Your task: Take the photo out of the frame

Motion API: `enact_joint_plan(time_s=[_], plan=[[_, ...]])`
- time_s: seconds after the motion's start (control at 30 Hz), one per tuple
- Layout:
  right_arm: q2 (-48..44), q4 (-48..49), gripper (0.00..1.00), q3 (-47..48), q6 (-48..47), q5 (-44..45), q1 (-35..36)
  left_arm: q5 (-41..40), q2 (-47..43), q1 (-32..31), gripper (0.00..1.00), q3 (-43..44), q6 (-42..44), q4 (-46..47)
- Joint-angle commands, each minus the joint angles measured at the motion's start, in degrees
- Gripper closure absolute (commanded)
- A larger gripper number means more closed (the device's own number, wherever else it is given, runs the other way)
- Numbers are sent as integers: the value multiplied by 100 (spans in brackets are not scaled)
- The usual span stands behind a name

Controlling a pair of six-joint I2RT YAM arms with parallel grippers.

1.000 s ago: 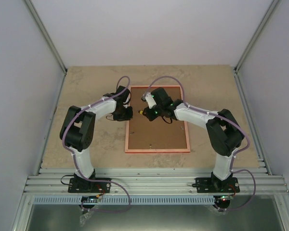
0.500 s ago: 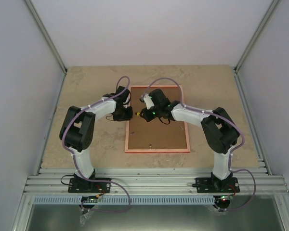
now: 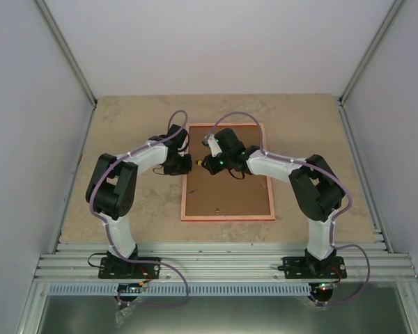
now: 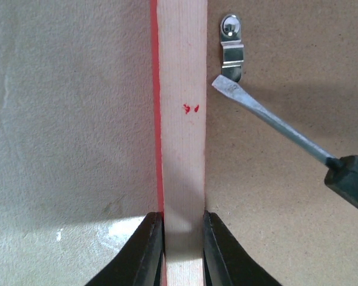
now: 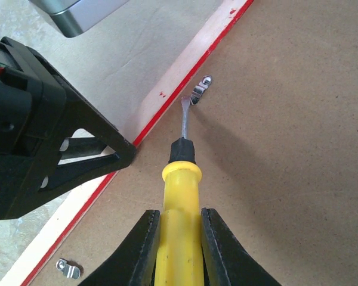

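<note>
The left gripper [image 4: 183,229] is clamping the left rail of the frame [image 4: 182,119], which is lying face down on the table [image 4: 65,119] with its brown backing board [image 4: 286,196] facing up and hiding the photo. Just right of that rail, the right gripper [image 5: 180,232] is squeezing a yellow screwdriver [image 5: 180,185], its blade tip sitting right at a metal clip [image 5: 198,90] on the board
</note>
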Motion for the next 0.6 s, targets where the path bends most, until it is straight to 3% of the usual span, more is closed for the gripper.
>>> enact_joint_plan(time_s=[0.0, 0.57], plan=[[71, 85, 99, 86, 103, 240, -14, 96, -55, 9, 84, -163, 18, -244], [-428, 59, 99, -193, 42, 403, -113, 43, -87, 9, 84, -184, -113, -236]])
